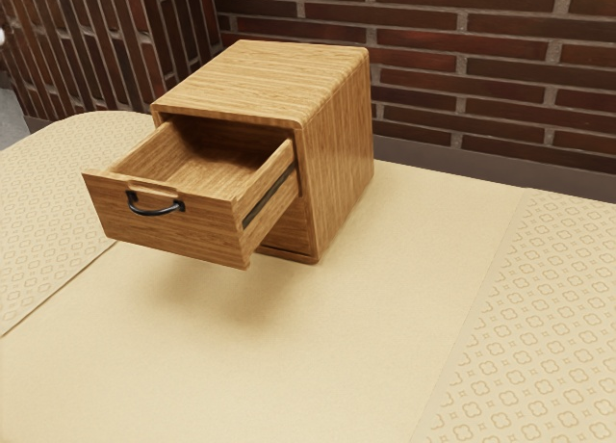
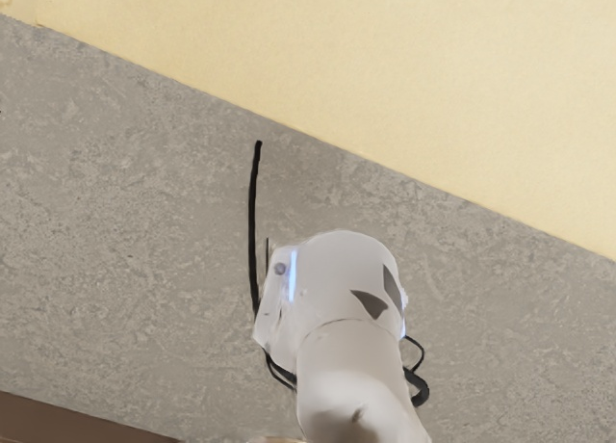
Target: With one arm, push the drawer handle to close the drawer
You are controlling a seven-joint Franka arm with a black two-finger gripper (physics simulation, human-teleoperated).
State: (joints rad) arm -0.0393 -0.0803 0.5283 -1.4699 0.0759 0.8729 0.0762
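Exterior view: your drawer is open, pulled well out of the wooden cabinet, its front facing the exterior view's lower left. Black curved handle is on the drawer front, just under a shallow notch in the top edge. You can see down into the drawer's wooden inside; the back part sits under the cabinet top. Dark slide rail runs along the drawer side nearer the exterior view's right. Cabinet stands upright on the cream table, and the pulled-out part hangs above the tabletop, soft shadow beneath. Patterned surface at both sides of the plain middle strip. Brick wall behind, with a dark band along its foot; more brick toward the exterior view's left.

Gripper: can't tell you whether its jaws are released, clenched or grasping something.

Wrist view: your camera has the plain tabletop edge and the mottled grey floor next to it. White arm section over the floor, with dark triangular marks, a glowing bluish strip and black cables alongside. Brown strip borders the grey, away from the tabletop.
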